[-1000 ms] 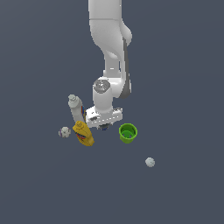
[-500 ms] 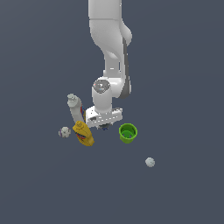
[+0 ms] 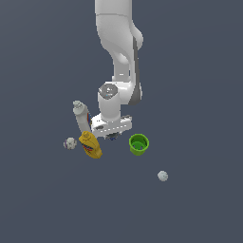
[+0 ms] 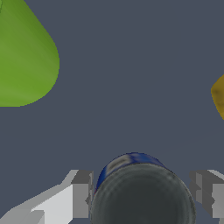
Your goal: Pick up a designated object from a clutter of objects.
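White arm (image 3: 116, 57) hangs over the clutter, slightly higher than a second ago. At its nine o'clock stands the tall bottle (image 3: 80, 115); at four o'clock the green cup (image 3: 138, 144). The claw (image 4: 142, 192) has the blue can (image 4: 140, 192) between its fingers; whether they touch it, I cannot tell.

Hidden or cut off, my record:
- small blue can (image 4: 142, 192): lower part cut by wrist view's edge; in exterior view almost wholly hidden under my gripper (image 3: 112, 136).
- green cup (image 4: 24, 57), yellow bottle (image 4: 218, 95): cropped by wrist-frame edges.
- Finger contact with can: cannot tell.
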Controlling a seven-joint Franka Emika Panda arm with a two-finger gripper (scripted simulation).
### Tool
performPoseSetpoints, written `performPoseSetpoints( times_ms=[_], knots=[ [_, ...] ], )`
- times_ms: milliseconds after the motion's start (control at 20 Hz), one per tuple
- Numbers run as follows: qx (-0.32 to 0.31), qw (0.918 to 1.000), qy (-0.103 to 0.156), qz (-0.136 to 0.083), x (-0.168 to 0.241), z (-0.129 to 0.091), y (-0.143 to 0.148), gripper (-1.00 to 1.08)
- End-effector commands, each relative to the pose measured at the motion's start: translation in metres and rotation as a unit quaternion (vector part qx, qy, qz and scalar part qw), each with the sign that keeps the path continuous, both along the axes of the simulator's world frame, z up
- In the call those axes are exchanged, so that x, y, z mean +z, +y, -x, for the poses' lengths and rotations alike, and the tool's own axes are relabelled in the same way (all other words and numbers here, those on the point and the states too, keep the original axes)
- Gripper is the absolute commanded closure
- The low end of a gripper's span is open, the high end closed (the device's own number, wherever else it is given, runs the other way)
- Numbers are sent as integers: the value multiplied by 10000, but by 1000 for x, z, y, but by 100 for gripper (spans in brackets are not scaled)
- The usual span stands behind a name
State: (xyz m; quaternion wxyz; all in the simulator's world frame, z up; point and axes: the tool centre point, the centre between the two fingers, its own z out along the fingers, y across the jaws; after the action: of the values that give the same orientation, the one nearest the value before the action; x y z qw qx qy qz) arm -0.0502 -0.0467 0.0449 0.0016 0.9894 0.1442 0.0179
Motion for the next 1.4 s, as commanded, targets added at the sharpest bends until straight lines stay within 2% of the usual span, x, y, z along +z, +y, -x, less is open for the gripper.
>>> performPoseSetpoints(
  times_ms=[0, 400, 1350],
  knots=[
    [-12, 10000, -10, 4, 11, -5, -4, 108],
    [-28, 10000, 17, 3, 63, -25, -20, 108],
    [-77, 9999, 103, 5, 225, -92, -71, 108]
  ],
)
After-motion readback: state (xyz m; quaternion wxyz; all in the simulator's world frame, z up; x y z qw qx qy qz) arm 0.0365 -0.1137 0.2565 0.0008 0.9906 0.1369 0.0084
